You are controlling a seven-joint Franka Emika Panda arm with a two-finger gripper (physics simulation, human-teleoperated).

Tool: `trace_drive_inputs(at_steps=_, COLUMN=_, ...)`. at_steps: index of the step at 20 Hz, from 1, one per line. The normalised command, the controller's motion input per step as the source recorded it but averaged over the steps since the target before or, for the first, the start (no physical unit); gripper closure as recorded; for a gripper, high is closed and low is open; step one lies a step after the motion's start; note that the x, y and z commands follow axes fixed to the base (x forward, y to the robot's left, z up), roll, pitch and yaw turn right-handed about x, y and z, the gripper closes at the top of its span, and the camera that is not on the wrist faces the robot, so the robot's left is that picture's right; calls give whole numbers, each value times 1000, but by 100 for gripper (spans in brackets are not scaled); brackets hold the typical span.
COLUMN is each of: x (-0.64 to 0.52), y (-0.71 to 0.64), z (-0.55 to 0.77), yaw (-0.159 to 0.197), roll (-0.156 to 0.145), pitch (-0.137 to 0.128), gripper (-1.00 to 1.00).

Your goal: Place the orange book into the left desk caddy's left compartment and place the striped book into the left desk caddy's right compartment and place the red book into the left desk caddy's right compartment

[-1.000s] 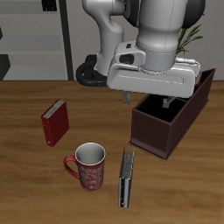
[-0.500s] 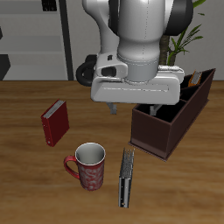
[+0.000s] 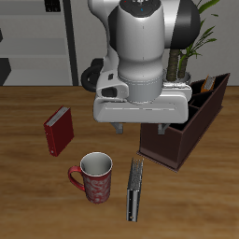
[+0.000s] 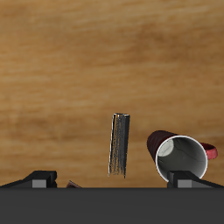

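Observation:
The striped book [image 3: 135, 189] stands on its edge near the table's front, beside a red mug; it also shows in the wrist view [image 4: 120, 144]. The red book [image 3: 58, 131] stands upright farther off, past the mug. The left desk caddy [image 3: 168, 149] stands at an angle behind the striped book. A bit of the orange book [image 3: 209, 84] shows in the caddy's far, taller left compartment. My arm hides most of the right compartment. My gripper [image 3: 140, 128] is open and empty. It hangs beside the caddy's near end, above and behind the striped book. Its fingertips [image 4: 39, 178] are wide apart.
A red patterned mug [image 3: 94, 177] stands between the two books and shows in the wrist view [image 4: 179, 157]. A potted plant [image 3: 198, 42] and dark shelving [image 3: 37, 37] stand behind the table's back edge.
My gripper has moved away from above the caddy toward the table's front and the striped book, and now hangs lower. The books, mug and caddy have not moved.

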Motion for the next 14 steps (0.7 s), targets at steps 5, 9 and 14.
trace_drive_inputs(at_steps=5, x=110, y=-56, z=-242, yaw=-8, roll=10, pitch=22, gripper=-100)
trace_drive_inputs(at_steps=9, x=133, y=-42, z=-320, yaw=14, roll=-3, pitch=31, gripper=-100)
trace_drive_inputs(at_steps=14, x=87, y=49, z=-316, yaw=0, roll=20, pitch=25, gripper=-100)
